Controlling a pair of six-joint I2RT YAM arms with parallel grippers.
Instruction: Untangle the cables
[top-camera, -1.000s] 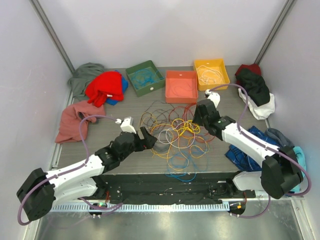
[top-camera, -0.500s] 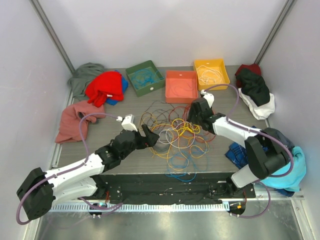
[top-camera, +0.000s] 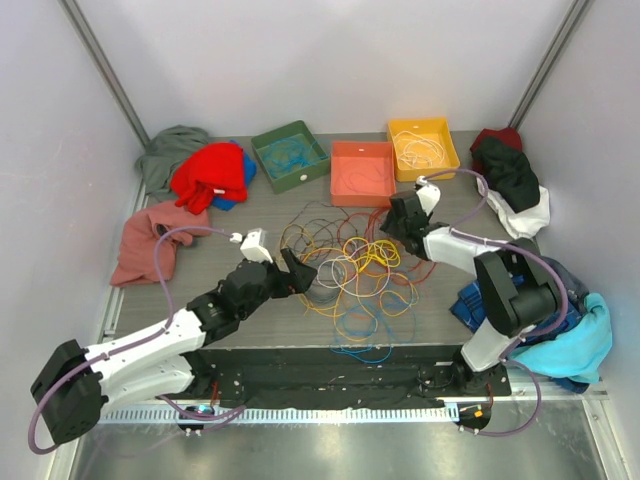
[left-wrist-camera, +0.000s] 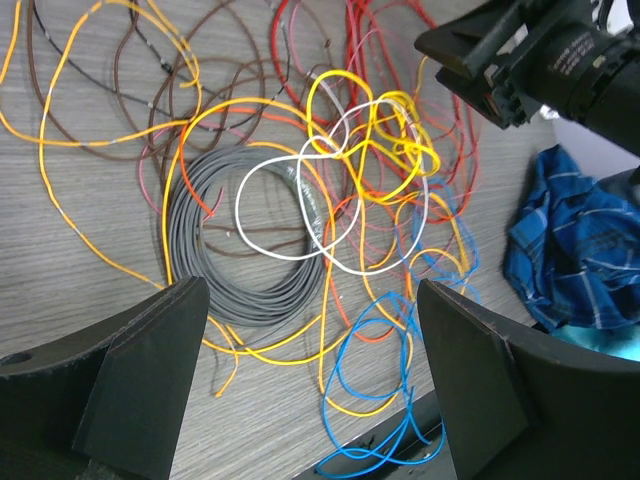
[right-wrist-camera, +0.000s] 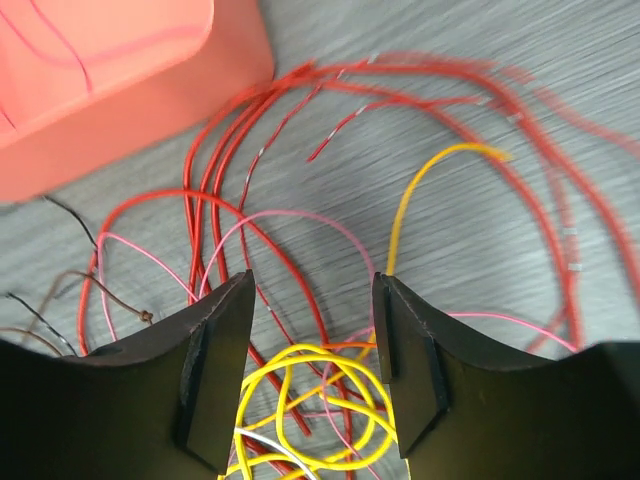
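status: early-to-mid, my read. the three bins at the back already have wire in them: green bin (top-camera: 303, 180) has bluish wire, coral bin (top-camera: 362, 200) red/pink, yellow bin (top-camera: 428, 172) white. so some sorting by colour is done. the bulk is not: the cables (top-camera: 350, 270) lie as one overlapping heap in the middle of the table (top-camera: 225, 205), between the two arms, just in front of the coral bin.

left gripper (left-wrist-camera: 310, 300): jaws wide apart, empty, hovering over the heap's left side, above the grey coil (left-wrist-camera: 200, 255). right gripper (right-wrist-camera: 312, 290): jaws partly apart, nothing pinched. red and pink strands run on the table under the gap, near the coral bin's corner.

counts:
- arms 2, bins 3
- grey coil 1, wound tight, probably lifts out whole
- white loop (left-wrist-camera: 238, 212): 1 that i can trace
- yellow, orange, red, brown, pink, blue strands: several of each, crossing too much for an exact count. blue sits mostly at the near edge
- wires inside the bins: can't tell from above

off-task: cloth piles on both sides, incl. a red garment (top-camera: 212, 170) on the left and a blue plaid cloth (left-wrist-camera: 575, 240) on the right.

left to do: nearly every colour in the heap needs pulling apart.
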